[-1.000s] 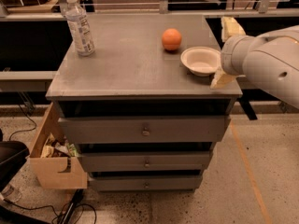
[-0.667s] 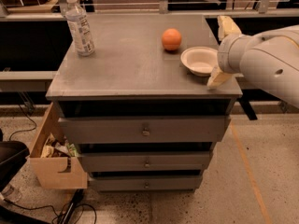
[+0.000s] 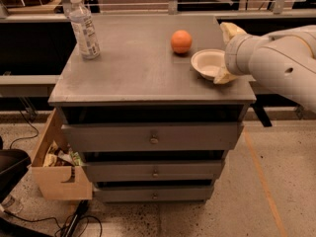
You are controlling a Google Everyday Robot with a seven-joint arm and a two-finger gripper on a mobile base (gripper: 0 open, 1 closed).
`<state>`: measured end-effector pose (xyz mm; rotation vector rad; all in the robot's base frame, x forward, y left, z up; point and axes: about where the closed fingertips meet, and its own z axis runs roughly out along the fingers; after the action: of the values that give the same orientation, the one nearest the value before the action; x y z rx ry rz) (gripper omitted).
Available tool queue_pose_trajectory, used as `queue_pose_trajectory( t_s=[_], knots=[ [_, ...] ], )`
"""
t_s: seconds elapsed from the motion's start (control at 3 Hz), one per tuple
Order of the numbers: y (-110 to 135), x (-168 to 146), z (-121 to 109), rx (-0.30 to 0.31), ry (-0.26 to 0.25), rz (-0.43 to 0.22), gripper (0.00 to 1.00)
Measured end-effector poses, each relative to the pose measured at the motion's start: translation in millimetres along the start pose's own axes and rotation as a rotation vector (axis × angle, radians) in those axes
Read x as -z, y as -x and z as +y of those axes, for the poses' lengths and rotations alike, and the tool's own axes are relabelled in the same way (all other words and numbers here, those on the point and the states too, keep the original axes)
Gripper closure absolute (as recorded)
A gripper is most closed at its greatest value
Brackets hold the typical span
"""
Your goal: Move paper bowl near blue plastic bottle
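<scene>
Pincer point(image 3: 221, 54) spread astride right rim of paper bowl point(image 3: 207, 63); advise pinching squarely, lifting clear of orange ball point(image 3: 181, 41), heading for blue plastic bottle point(image 3: 84, 28).

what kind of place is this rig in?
Probably an office or lab workspace: a grey drawer cabinet, cables on the speckled floor. The hand sits at the cabinet's right edge by the paper bowl.

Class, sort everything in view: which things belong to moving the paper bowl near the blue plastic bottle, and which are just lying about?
Job: paper bowl; blue plastic bottle; tool, open at the bowl's right edge.
Lying about: orange ball; cardboard box on the floor, left.
</scene>
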<state>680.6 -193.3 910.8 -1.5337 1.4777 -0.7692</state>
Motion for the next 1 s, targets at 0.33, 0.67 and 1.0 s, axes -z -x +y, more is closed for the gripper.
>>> queue_pose_trajectory(
  t_s=[0.33, 0.67, 1.0],
  knots=[
    [2.8, -3.4, -0.5, 0.014, 0.006, -0.008, 0.41],
    [3.3, -4.6, -0.1, 0.026, 0.014, -0.010, 0.65],
    [3.8, -5.5, 0.9, 0.038, 0.023, -0.011, 0.88]
  ],
)
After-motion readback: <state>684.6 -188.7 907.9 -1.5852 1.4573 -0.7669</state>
